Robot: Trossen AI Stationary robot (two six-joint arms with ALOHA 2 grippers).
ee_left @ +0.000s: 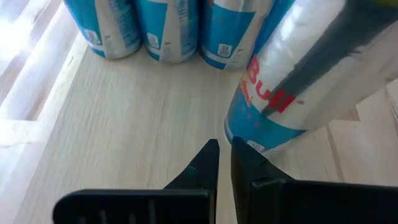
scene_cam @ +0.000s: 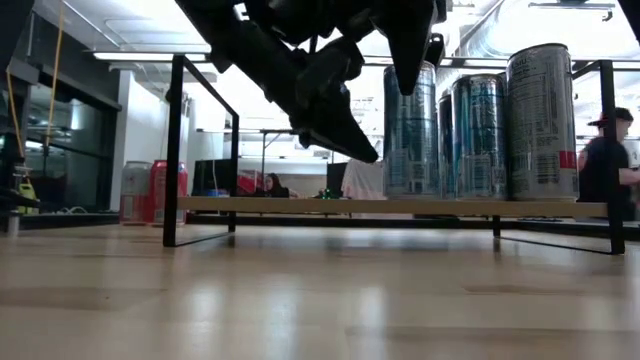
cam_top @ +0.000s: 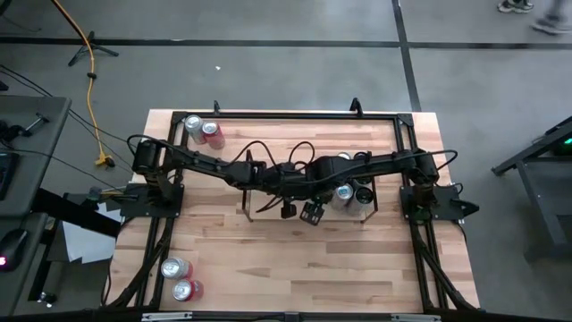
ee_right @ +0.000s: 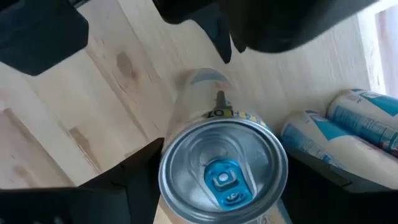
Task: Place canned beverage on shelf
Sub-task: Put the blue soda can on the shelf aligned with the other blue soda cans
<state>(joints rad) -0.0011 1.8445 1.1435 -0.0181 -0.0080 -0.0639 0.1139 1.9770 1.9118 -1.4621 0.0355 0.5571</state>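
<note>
Gripping the can (ee_right: pixel 222 163) I was placing, my right gripper (ee_right: pixel 217 180) had a finger on either side of it just below the rim, its pull-tab top facing the wrist camera. It hung over the shelf's (scene_cam: pixel 400 206) wooden board, tilted in the left wrist view, with its base close to the board; I could not tell whether it touched. Other blue-and-silver cans (ee_left: pixel 165 31) stood upright on that board nearby. My left gripper (ee_left: pixel 224 163) was clenched on nothing, its tips pressed together just beside the held can's lower wall. More cans (cam_top: pixel 202 131) waited at the table's (cam_top: pixel 295 259) corners. I judged the can stiff but thin-walled and smooth, likely to slip or dent under hard pressure, so a hold across the body seemed best.
</note>
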